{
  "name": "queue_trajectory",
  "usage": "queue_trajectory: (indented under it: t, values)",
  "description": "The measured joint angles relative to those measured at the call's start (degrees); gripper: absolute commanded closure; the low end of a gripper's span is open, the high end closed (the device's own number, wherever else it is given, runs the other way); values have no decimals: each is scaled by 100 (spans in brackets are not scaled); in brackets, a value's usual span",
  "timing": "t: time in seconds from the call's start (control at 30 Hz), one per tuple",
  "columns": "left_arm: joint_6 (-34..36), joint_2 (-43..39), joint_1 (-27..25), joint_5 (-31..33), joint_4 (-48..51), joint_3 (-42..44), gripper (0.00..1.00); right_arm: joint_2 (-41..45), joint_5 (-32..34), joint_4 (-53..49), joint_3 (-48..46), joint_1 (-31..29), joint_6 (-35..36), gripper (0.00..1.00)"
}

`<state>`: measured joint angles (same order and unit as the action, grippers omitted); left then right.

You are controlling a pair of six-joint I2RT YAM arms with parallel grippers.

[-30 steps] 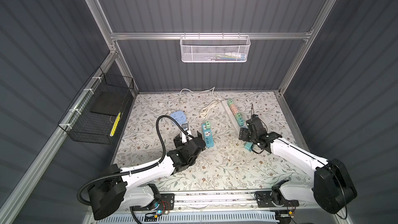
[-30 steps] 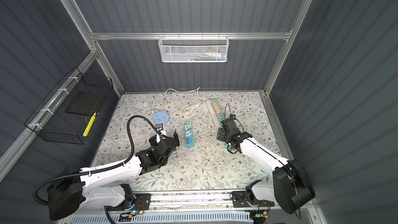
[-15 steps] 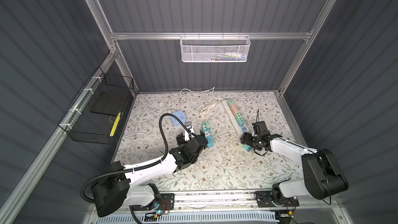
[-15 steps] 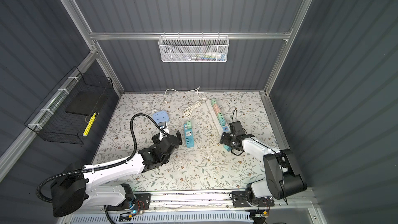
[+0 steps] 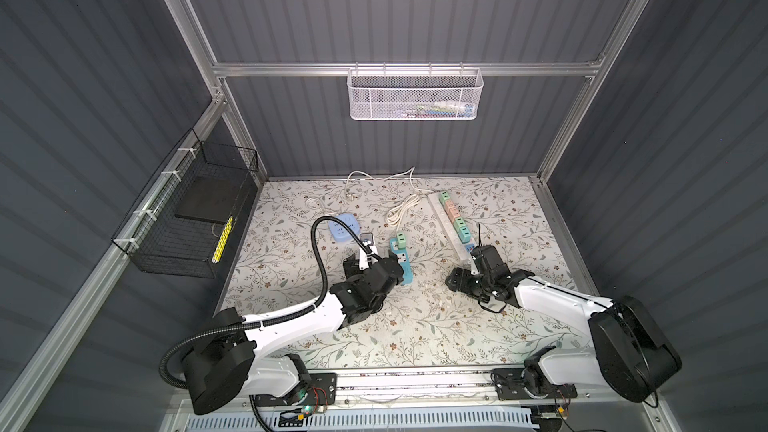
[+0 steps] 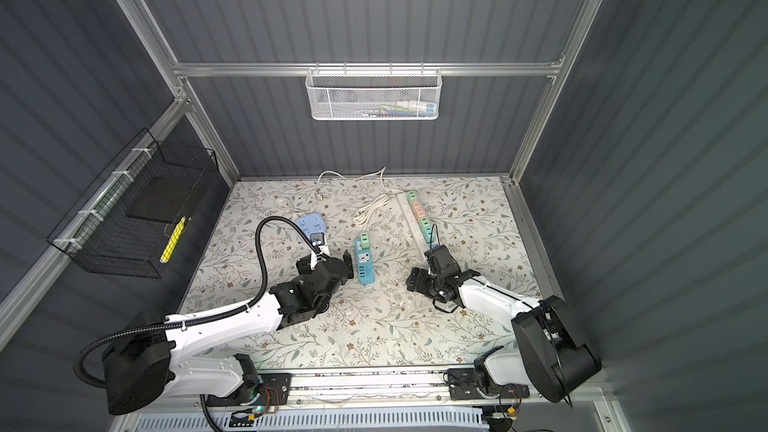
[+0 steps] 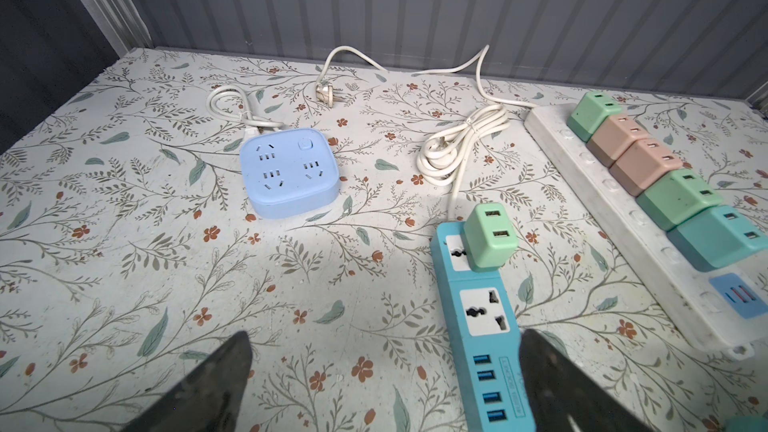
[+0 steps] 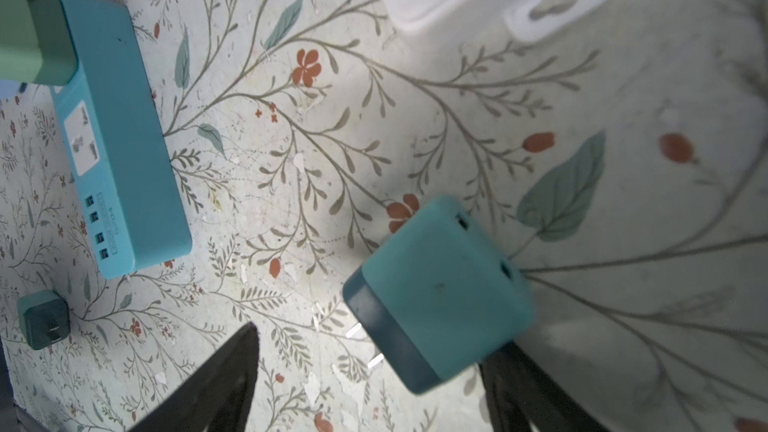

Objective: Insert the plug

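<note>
A teal plug point(image 8: 440, 292) lies on its side on the floral mat, its two prongs pointing along the mat. My right gripper point(image 8: 372, 342) is open around it, and the plug sits close to one finger point(image 8: 523, 392). In both top views my right gripper point(image 5: 473, 284) point(image 6: 440, 284) covers the plug. The blue power strip point(image 5: 401, 259) point(image 7: 486, 338) lies mid-table with a green plug point(image 7: 490, 238) in its far socket. My left gripper point(image 7: 386, 338) point(image 5: 374, 263) is open and empty, raised beside the strip's USB end.
A long white power strip point(image 5: 451, 218) point(image 7: 623, 218) with several coloured plugs runs toward the back right. A light-blue square socket box point(image 5: 343, 228) and coiled white cords point(image 5: 399, 211) lie behind. A second dark teal plug point(image 8: 41, 317) stands near the blue strip.
My right gripper has come forward from the white strip's end and down over the teal plug. My left gripper has edged closer to the blue strip.
</note>
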<state>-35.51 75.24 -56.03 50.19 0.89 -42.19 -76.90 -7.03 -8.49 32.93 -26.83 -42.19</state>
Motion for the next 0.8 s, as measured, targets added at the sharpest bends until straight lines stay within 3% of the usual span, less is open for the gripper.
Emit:
queue_trajectory:
  t: [0.3, 0.53, 0.8]
  values:
    - [221, 236, 2, -483, -17, -164, 0, 251, 562, -262, 66, 146, 92, 14]
    - [404, 313, 15, -769, -79, -205, 0, -485, 179, -22, 566, 380, 654, 16]
    - [466, 319, 15, -831, -55, -267, 0, -791, -11, 57, 614, 68, 710, 20]
